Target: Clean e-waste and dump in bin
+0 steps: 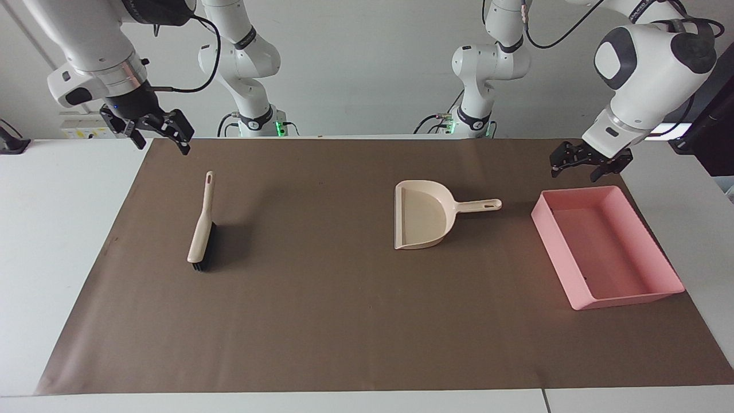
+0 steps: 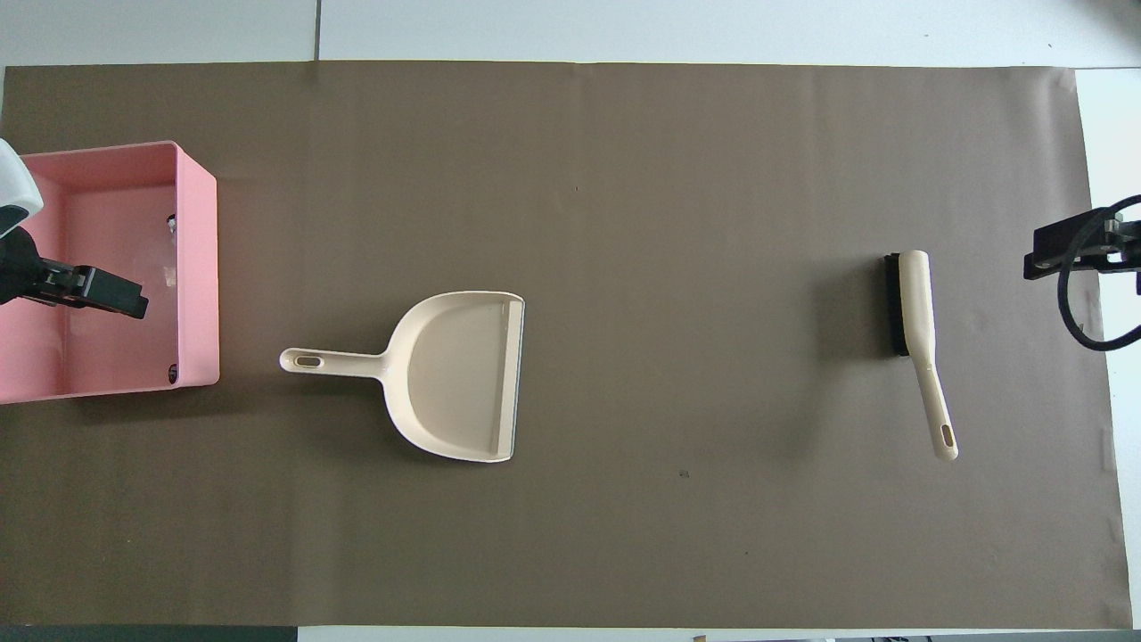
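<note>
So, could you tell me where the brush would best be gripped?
Probably the bare handle of the brush, from above, fingers across its narrow width. It lies flat, pointing toward the robots, clear of the bristles.

White table (image 1: 63,229) carries a brown paper mat (image 1: 344,321) over most of its top. On the mat: a beige brush (image 1: 201,226) toward the right arm's end, a beige dustpan (image 1: 427,214) near the middle, and a pink tray (image 1: 547,229) toward the left arm's end, handle pointing at it.
</note>
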